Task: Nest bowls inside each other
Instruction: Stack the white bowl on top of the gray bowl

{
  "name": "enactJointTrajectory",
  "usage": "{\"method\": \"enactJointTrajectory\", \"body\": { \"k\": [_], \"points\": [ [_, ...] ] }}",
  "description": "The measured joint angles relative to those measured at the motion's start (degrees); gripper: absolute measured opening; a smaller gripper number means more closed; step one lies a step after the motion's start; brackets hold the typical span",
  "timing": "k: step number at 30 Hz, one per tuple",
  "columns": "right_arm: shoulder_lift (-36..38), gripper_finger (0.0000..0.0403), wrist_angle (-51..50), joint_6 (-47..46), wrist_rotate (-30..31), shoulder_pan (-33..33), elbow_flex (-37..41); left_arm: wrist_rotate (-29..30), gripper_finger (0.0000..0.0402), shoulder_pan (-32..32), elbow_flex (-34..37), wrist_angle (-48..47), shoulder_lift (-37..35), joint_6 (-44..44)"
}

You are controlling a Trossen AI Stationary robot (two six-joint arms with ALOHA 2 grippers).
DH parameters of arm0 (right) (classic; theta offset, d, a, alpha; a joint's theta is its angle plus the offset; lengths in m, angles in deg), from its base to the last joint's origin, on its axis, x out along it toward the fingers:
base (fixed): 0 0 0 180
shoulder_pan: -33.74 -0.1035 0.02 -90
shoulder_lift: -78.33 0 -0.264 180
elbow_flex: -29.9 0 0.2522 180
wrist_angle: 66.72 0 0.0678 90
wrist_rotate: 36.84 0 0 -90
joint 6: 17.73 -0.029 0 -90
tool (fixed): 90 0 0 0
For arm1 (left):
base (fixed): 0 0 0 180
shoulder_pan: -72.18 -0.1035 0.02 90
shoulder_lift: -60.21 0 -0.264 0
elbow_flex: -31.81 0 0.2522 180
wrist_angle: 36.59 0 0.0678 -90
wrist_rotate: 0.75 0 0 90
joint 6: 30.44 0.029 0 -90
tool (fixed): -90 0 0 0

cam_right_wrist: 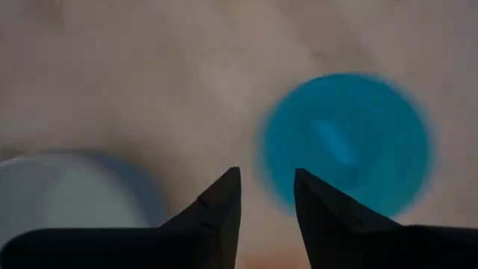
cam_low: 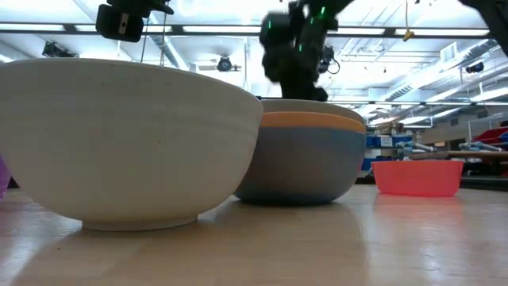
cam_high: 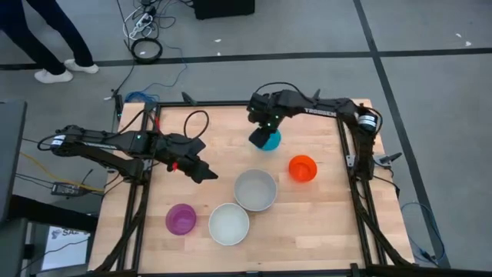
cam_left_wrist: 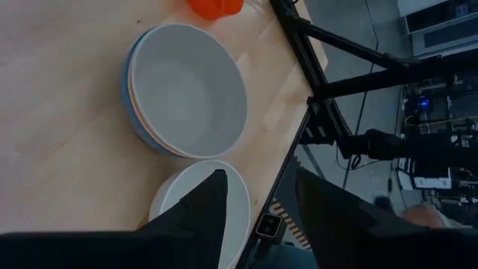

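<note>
Near table centre, grey bowl [cam_high: 255, 189] already nested in orange and blue; white [cam_high: 229, 223], purple [cam_high: 181, 218], red-orange [cam_high: 302, 168], teal bowl [cam_high: 268, 141] left. Right gripper [cam_high: 260, 136] parted above teal, nothing held; left gripper [cam_high: 204, 175] parted, empty.

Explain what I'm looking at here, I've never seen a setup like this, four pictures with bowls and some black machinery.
It is one wooden table seen by four cameras: from above, from table height, and from each arm's wrist. Two dark robot arms nest bowls. The left gripper hovers empty, fingers apart, over bare wood. The right gripper hangs over the teal bowl, fingers a little apart in its wrist view, gripping nothing. In the middle is a stack: grey bowl inside orange inside blue. Around it lie a white bowl, a purple bowl and a red-orange bowl.
</note>
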Motion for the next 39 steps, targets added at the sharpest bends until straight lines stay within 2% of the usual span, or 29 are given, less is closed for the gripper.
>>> {"method": "enactJointTrajectory", "body": {
  "k": [3, 10, 15, 23, 29, 39],
  "points": [
    [2.8, 0.0117, -0.5, 0.1, 0.0, -4.2, 0.0, -1.0, 0.0167, 0.0, 0.0, -1.6, 0.0, -0.8],
    [10.8, 0.0118, -4.4, -5.7, 8.3, -12.7, 0.0, -9.1, 0.0167, 5.1, 0.1, -11.1, 3.9, -1.7],
    [18.1, 0.0118, -8.6, -12.6, 15.2, -15.7, 0.0, -7.2, 0.0167, 8.8, 0.1, -11.8, 9.3, -6.1],
    [27.2, 0.0121, -15.4, -19.6, 20.4, -18.4, 0.0, -6.3, 0.0167, 9.8, 0.1, -7.7, 18.7, -12.0],
    [30.0, 0.0122, -19.7, -21.4, 21.5, -18.6, 0.0, -7.1, 0.0167, 9.8, 0.0, -4.5, 23.8, -12.4],
    [29.4, 0.0122, -19.7, -19.5, 21.3, -18.6, 0.0, -6.6, 0.0167, 9.8, 0.0, -2.0, 29.2, -11.9]
  ]
}}
